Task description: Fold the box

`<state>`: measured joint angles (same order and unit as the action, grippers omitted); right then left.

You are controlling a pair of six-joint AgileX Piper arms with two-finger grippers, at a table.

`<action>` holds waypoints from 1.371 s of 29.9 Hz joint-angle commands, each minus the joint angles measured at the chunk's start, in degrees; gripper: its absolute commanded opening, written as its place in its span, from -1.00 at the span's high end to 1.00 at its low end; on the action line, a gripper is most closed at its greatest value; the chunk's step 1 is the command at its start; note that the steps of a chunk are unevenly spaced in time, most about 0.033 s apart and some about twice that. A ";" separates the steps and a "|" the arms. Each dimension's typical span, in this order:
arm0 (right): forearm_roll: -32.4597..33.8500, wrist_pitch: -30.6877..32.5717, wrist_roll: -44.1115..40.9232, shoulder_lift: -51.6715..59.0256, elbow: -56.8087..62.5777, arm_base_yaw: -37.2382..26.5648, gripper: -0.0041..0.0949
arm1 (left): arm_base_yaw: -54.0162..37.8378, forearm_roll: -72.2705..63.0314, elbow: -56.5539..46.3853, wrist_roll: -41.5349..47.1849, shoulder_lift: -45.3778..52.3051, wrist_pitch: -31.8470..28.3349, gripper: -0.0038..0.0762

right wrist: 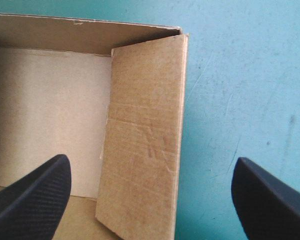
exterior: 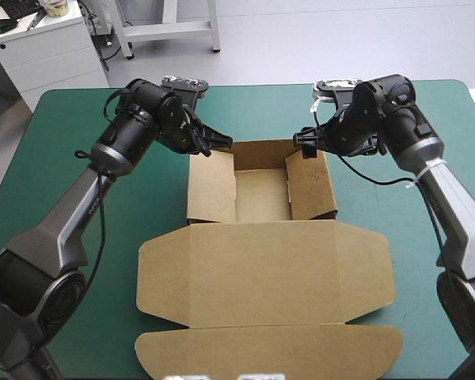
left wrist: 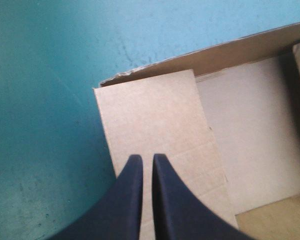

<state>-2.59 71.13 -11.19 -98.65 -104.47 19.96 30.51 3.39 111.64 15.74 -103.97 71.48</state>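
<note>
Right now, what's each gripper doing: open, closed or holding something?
Left gripper: closed, tips over the box's left wall, gripping nothing.
Right gripper: open, straddling the box's right wall.

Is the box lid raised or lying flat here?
Flat. The lid lies spread on the teal-green cover, its flaps out, nearer the robot than the open tray, whose side walls stand raised.

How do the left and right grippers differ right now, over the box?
The left gripper's fingers stand all but shut; the right gripper's stand wide apart. The left gripper points at the face of the box's left wall, while the right wall lies ahead between the right gripper's fingers. Both sit near the box's far corners.
</note>
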 commanded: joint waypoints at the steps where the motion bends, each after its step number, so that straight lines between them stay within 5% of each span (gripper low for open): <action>1: -2.33 0.72 1.06 5.93 -0.82 -0.36 -0.71 | 0.40 -3.39 0.81 -2.79 7.25 2.17 0.91; 12: -0.31 -2.26 1.63 11.08 10.79 -0.36 -0.71 | 0.40 -6.11 -16.40 -5.84 28.21 2.06 0.91; 19: -2.06 -8.71 1.52 6.26 11.24 -0.36 -0.71 | 0.40 -2.68 -31.59 -6.05 42.34 0.13 0.91; 41: -1.76 -10.72 2.08 -5.91 11.24 -0.36 -0.71 | 0.40 -1.91 -65.19 -10.24 76.13 -7.39 0.91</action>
<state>-4.29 60.88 -10.38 -106.43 -91.83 19.96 30.56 1.45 47.80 5.61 -29.89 67.91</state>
